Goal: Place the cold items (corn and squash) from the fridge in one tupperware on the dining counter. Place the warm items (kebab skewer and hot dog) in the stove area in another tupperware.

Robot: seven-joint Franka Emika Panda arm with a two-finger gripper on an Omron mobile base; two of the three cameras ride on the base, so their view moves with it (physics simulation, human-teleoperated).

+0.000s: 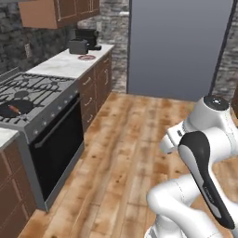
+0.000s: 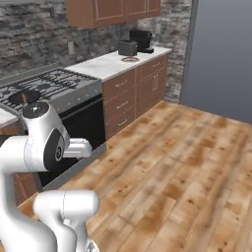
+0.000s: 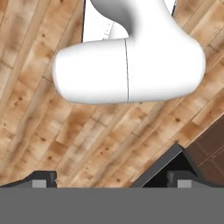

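Kebab skewer on the stove, gripper wide open over bare floor.

Kebab skewer [image 1: 14, 109]: thin short stick with red-orange and brown bits, lying in a dark round pan [image 1: 15, 108] on the front burner of the stove [image 1: 42, 116], near its front edge. Stove is steel with black grates and a black oven front. Marbled worktop [image 1: 69, 62] beyond it carries a toaster [image 1: 78, 46] and coffee machine [image 1: 87, 37] at its far end. Grey panel in the far wall. Gripper [image 3: 111, 181] fingertips spread apart, nothing between them, pointing at wood floor [image 3: 87, 131].
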